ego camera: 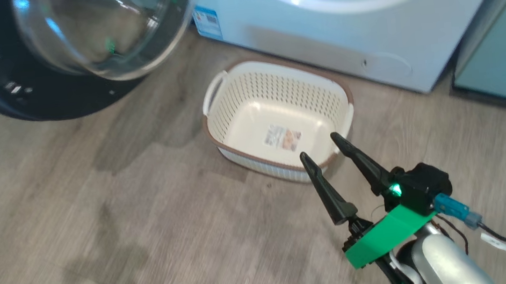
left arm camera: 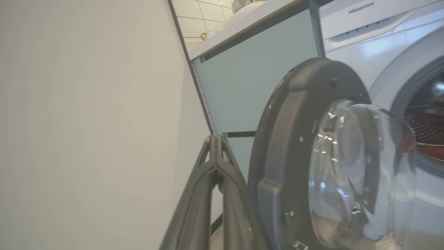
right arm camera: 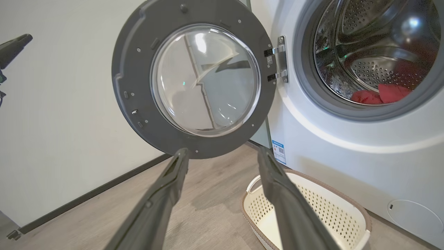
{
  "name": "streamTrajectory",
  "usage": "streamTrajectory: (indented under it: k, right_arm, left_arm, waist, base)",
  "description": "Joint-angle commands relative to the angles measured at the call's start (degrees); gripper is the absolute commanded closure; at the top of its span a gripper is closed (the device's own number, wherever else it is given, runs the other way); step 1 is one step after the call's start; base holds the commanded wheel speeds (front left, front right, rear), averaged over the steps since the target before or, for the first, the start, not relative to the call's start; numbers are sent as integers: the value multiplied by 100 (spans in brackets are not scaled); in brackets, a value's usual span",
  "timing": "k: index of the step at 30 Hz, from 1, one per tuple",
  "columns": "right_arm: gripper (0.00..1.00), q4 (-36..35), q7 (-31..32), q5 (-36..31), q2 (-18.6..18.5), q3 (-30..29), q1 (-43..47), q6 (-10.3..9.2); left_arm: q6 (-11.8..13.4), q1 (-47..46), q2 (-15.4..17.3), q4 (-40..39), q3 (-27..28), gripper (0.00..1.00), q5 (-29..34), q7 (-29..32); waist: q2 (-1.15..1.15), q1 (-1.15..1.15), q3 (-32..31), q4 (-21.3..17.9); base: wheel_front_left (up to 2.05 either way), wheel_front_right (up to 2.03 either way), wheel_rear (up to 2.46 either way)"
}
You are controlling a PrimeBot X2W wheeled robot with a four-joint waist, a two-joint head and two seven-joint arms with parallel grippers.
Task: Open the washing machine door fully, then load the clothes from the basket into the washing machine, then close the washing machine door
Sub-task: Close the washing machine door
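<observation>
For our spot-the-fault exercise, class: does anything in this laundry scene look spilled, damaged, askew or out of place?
Nothing clearly wrong: the basket stands upright and empty, the clothes lie inside the washing machine, the washing machine door hangs open. Only dark floor patches look odd: damp or shadow, unclear.

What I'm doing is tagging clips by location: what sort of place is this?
Likely a home laundry nook or kitchen: front-loading washing machine, basket on the floor, teal cabinets under a countertop.
</observation>
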Motion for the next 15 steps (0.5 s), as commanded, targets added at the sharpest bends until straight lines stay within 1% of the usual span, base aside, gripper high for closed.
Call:
streamTrajectory:
  k: [1, 4, 7, 8, 12, 15]
  right_arm:
    - [0, -245, 40, -66, -4, 143, -196, 0]
    - [0, -306, 114, -126, -52, 161, -280, 0]
    - [0, -349, 160, -159, -84, 219, -370, 0]
    - [0, -367, 153, -168, -84, 238, -415, 0]
    - [0, -384, 145, -183, -83, 276, -471, 0]
    - [0, -388, 115, -192, -84, 292, -524, 0]
  left_arm:
    - [-35, -491, 536, 103, 267, 100, 5, -28]
    - [-78, -1166, 988, 860, 268, 100, 107, -28]
    - [-62, -1742, 1271, 1703, 282, 100, 142, -28]
    - [-82, -2105, 1361, 2303, 339, 100, 20, -28]
    - [-105, -2819, 1455, 3422, 648, 100, -443, -20]
    - [3, -3283, 1468, 4271, 1012, 100, -876, 118]
  waist:
    - [0, 0, 340, -250]
    - [0, 0, 538, -362]
    - [0, 0, 688, -490]
    - [0, 0, 757, -578]
    - [0, 0, 902, -727]
    - [0, 0, 984, -818]
  base:
    - [0, 0, 0]
    - [0, 0, 0]
    - [0, 0, 0]
    - [0, 0, 0]
    - [0, 0, 0]
    - [0, 0, 0]
